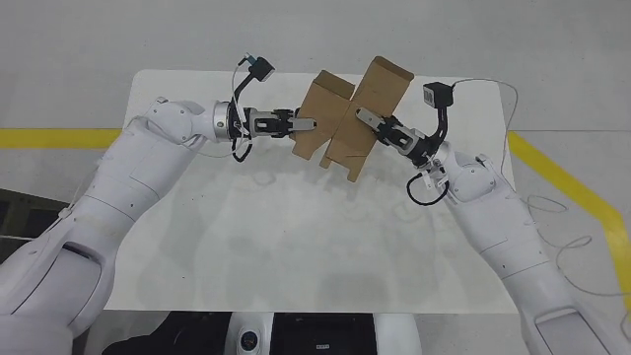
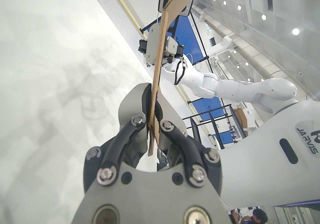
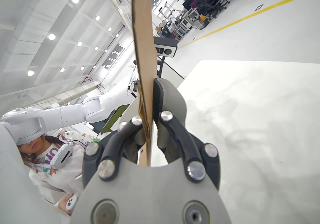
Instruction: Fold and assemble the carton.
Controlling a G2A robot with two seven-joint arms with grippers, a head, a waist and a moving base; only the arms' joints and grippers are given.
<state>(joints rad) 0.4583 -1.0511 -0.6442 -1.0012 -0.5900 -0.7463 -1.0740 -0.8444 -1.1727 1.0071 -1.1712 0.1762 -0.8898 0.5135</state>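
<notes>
Presently: carton (image 1: 347,116) is brown cardboard, not yet boxed, panels at an angle to each other, flaps splayed at near and far ends. Position: held between both arms over far-centre tabletop (image 1: 296,256). Left tool (image 1: 299,124) clamped tight on carton's left edge, board pinched between dark pads (image 2: 145,101). Right tool (image 1: 367,118) likewise closed hard on opposite edge panel. Contact between lowest flaps and tabletop: cannot tell. Surroundings: yellow floor line (image 1: 44,138) running off either side of tabletop, well apart from carton.
</notes>
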